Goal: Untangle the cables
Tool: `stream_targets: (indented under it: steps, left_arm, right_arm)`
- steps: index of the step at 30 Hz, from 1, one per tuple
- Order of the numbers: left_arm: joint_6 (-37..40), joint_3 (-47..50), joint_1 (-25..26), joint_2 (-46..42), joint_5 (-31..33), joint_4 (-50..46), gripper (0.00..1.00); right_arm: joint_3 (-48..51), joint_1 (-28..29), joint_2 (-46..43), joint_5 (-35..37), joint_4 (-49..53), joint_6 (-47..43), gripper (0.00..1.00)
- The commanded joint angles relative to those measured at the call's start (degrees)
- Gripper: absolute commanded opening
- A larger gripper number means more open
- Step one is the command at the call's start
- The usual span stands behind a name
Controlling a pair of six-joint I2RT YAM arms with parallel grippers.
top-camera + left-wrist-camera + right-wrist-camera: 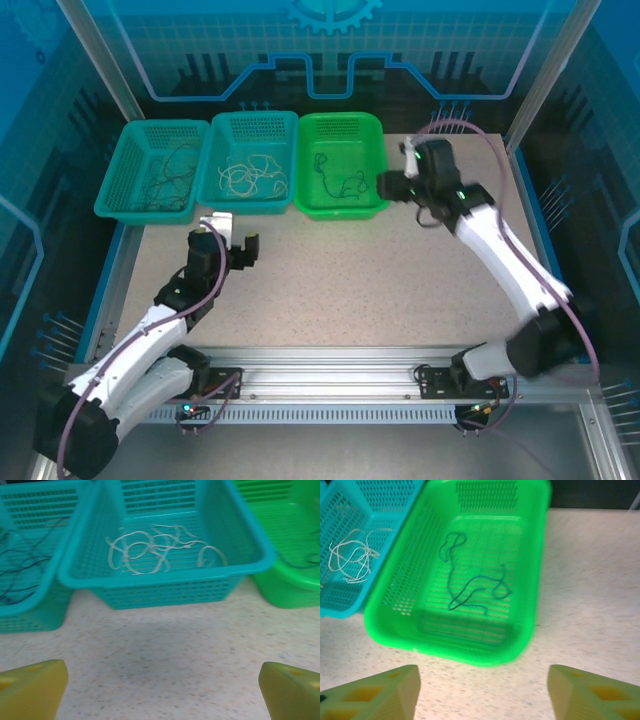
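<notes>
Three baskets are sitting in a row at the far side of the speckled table (330,290), each holding sorted cables: dark grey cables (165,185) in the left teal basket (112,190), pale cream cables (160,550) in the middle teal basket (165,579), and a greenish cable (475,587) in the green basket (534,600). Both grippers are hanging with fingers spread wide and gripping nothing. The left gripper (237,238) is hovering over bare table near the middle teal basket, and the right gripper (388,186) is hovering just beside the green basket's right rim.

A robotics lab cell: aluminium framing (330,380), blue printed panels (330,50), speckled tabletop (350,280).
</notes>
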State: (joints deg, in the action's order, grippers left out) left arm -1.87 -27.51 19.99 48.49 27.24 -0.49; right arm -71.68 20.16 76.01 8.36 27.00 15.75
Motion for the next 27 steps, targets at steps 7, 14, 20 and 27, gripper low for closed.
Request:
stream_targets:
  steps: [7,14,20,27]
  left_arm:
    - [7.31,8.70,-5.15,12.33,3.12,27.44,0.99]
    - [5.48,7.74,-11.00,29.60,-9.09,47.02,0.99]
    - [3.85,10.75,-18.08,42.61,-20.38,66.78,0.99]
    - [0.89,6.20,-19.92,40.33,-19.84,54.25,0.99]
  right_arm:
    - [47.12,-4.42,-20.46,21.65,-41.14,-14.66,0.99]
    - [47.31,-14.48,-1.36,9.88,-58.45,-11.09,1.00]
    - [46.79,-15.66,9.57,0.26,-69.51,-15.13,1.00]
    - [47.31,-15.61,10.04,0.60,-70.72,-15.13,1.00]
